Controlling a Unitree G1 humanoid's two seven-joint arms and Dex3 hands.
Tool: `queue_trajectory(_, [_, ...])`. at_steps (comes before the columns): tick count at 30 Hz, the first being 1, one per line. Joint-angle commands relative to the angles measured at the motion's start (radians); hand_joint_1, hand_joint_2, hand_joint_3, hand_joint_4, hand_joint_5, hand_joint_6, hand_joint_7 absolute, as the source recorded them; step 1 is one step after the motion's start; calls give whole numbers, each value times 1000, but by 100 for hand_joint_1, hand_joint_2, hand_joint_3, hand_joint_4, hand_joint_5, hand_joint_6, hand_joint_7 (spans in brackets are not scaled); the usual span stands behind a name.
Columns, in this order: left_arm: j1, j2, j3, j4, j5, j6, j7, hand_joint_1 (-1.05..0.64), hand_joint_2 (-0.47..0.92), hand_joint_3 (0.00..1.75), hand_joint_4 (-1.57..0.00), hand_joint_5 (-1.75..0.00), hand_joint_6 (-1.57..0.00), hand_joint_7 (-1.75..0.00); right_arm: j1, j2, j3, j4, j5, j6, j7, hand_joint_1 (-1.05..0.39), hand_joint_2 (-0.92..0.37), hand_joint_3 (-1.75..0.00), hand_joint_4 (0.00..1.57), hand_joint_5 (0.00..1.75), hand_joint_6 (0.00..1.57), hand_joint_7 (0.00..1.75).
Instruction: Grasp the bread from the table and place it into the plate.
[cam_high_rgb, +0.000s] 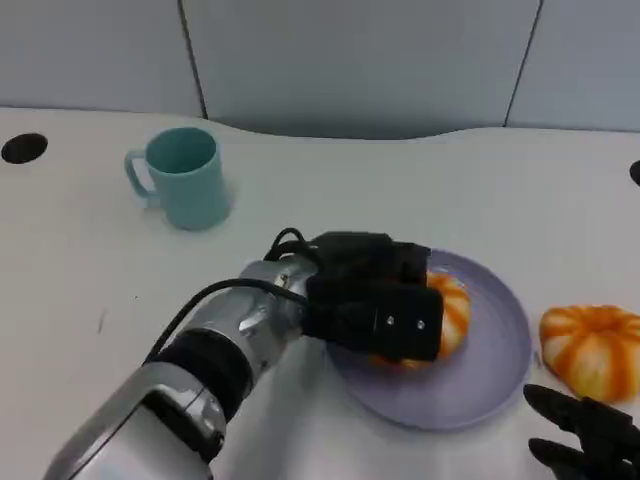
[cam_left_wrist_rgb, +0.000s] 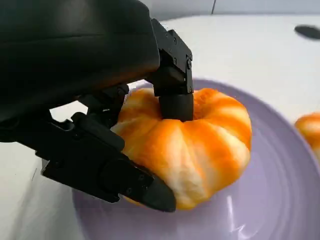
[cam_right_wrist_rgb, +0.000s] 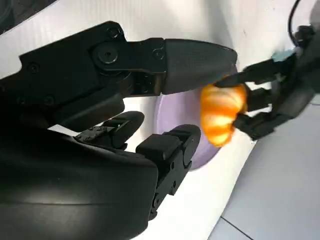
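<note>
An orange-and-white striped bread (cam_high_rgb: 455, 312) lies in or just over the lilac plate (cam_high_rgb: 500, 345); I cannot tell whether it touches. My left hand (cam_high_rgb: 375, 300) grips it, fingers (cam_left_wrist_rgb: 172, 75) pressing its top and near side. The left wrist view has the bread (cam_left_wrist_rgb: 200, 145) close up over the plate (cam_left_wrist_rgb: 280, 200). In the right wrist view the bread (cam_right_wrist_rgb: 222, 112) sits between the left hand's fingers (cam_right_wrist_rgb: 270, 100) above the plate (cam_right_wrist_rgb: 175, 110). My right hand (cam_high_rgb: 590, 435) rests at the table's near right, fingers apart, holding nothing.
A second striped bread (cam_high_rgb: 592, 350) lies on the white table just right of the plate, beyond my right hand. A teal mug (cam_high_rgb: 185, 178) stands at the back left. Dark holes (cam_high_rgb: 24, 148) mark the table's far left and right edges.
</note>
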Motion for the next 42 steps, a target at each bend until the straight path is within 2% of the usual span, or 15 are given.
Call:
queue_trajectory(1, [-30, 12, -20, 24, 22, -60, 20, -22, 82, 3, -75, -175, -59, -175, 11, 6, -2, -20, 11, 14, -5, -44, -92, -46, 66, 3, 55, 0])
queue_trajectory(3, [-49, 19, -21, 24, 19, -68, -20, -38, 83, 2, -47, -172, -37, -174, 9, 8, -3, -18, 14, 13, -4, -44, -92, -46, 66, 3, 56, 0])
queue_trajectory(4, [-57, 24, -16, 23, 11, -78, -39, -41, 83, 2, -40, -171, -31, -174, 8, 8, -5, -16, 16, 10, -3, -44, -92, -46, 66, 3, 56, 0])
queue_trajectory(5, [-65, 28, -12, 21, 6, -83, -52, -47, 83, 1, -32, -155, -28, -160, 7, 7, -6, -13, 18, 8, -1, -44, -92, -45, 66, 3, 56, 0])
queue_trajectory(6, [-71, 31, -11, 19, 5, -87, -59, -52, 84, 1, -26, -131, -29, -132, 5, 5, -6, -12, 17, 9, 0, -44, -92, -45, 67, 3, 56, 0])
queue_trajectory(7, [-79, 34, -9, 14, 3, -90, -69, -54, 85, 1, -25, -119, -32, -115, 4, 3, -7, -12, 17, 10, 1, -44, -92, -46, 67, 3, 55, 0])
queue_trajectory(9, [-91, 38, 3, 1, -13, -90, -99, -59, 85, 0, -18, -105, -38, -85, 0, 0, -9, -10, 18, 13, 4, -44, -92, -46, 67, 3, 55, 0])
queue_trajectory(11, [-103, 43, 23, -25, -39, -86, -147, -61, 83, 0, -5, -87, -40, -43, -4, -10, -9, -11, 7, 25, 9, -44, -92, -46, 68, 3, 55, 0])
queue_trajectory(13, [-108, 49, 32, -53, -48, -80, -177, -64, 83, 0, -1, -66, -39, -17, -6, -15, -8, -12, 4, 32, 13, -44, -92, -48, 68, 3, 54, 0])
queue_trajectory(14, [-107, 52, 34, -65, -49, -78, -186, -66, 82, 0, 0, -60, -38, -12, -7, -16, -9, -12, 6, 33, 14, -44, -92, -48, 68, 3, 54, 0])
queue_trajectory(18, [-110, 69, 37, -120, -57, -66, -245, -71, 83, 0, 0, -41, -32, -4, -9, -15, -10, -12, 14, 36, 17, -43, -92, -48, 70, 4, 55, 1])
queue_trajectory(22, [-115, 90, 42, -187, -65, -49, -319, -74, 84, 0, 0, -35, -30, -2, -11, -14, -12, -12, 17, 35, 20, -42, -92, -48, 71, 5, 56, 1])
queue_trajectory(29, [-112, 134, 56, -317, -86, 14, -460, -72, 85, 0, 0, -40, -36, -4, -14, -16, -19, -10, 23, 39, 24, -44, -92, -47, 71, 5, 56, 1])
queue_trajectory(36, [-107, 158, 35, -363, -65, 64, -506, -71, 85, 0, -4, -50, -42, -5, -12, -20, -22, 5, 17, 9, 21, -44, -92, -47, 70, 4, 56, 0])
queue_trajectory(42, [-101, 175, 41, -390, -73, 66, -513, -71, 85, 0, -1, -52, -38, -2, -10, -17, -23, 4, 21, 12, 19, -45, -92, -48, 70, 4, 56, 0])
